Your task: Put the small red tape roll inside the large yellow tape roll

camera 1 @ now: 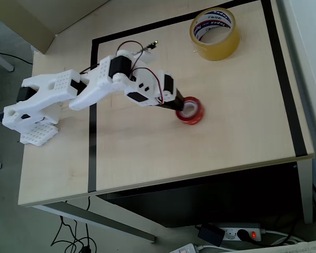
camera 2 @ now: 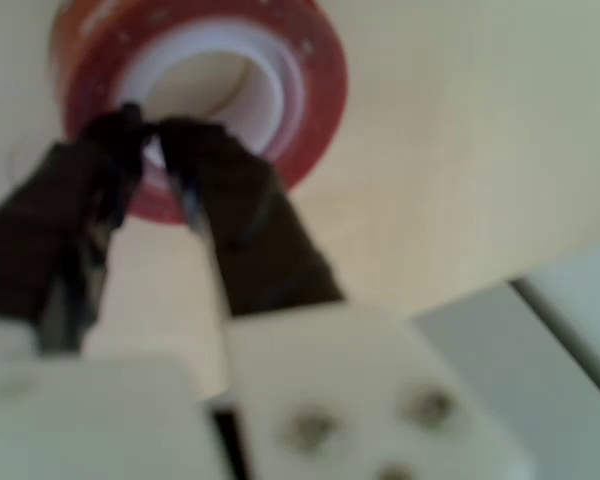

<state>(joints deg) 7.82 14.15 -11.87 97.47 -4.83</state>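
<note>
One small red tape roll (camera 1: pixel 190 110) at tips of shut jaws, one large yellow tape roll (camera 1: pixel 215 33)

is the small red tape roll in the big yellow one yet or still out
Out. The small glossy red tape roll lies mid-table, at the tips of the shut black gripper, well apart from the large translucent yellow tape roll.

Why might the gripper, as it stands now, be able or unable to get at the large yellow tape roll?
Probably able: the gripper is shut, its tips at the small red tape roll's hole, and bare table lies between it and the large yellow tape roll. Whether the arm stretches that far is uncertain.
</note>
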